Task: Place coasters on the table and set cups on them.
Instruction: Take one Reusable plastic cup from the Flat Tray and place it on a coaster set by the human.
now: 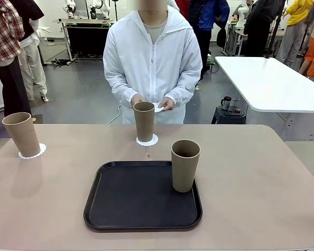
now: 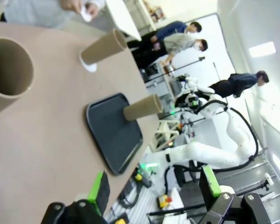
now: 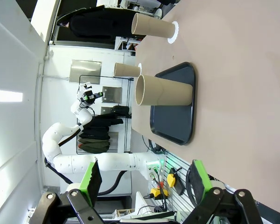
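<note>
Well, I see the tan table (image 1: 261, 178) bare right of the black tray (image 1: 131, 201). Left cup (image 1: 21, 133) stands on the left coaster (image 1: 32, 152) by the edge, middle cup (image 1: 144, 121) on the middle coaster (image 1: 147, 140), third cup (image 1: 184, 164) inside the tray's right rim. Left gripper (image 2: 154, 184) and right gripper (image 3: 144, 179) gape, empty.

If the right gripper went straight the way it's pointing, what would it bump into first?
Probably the cup standing on the black tray. It sits straight ahead of the right gripper, in line with the gap between its open fingers. The aim looks near the cup's rim, so it might just pass.
</note>
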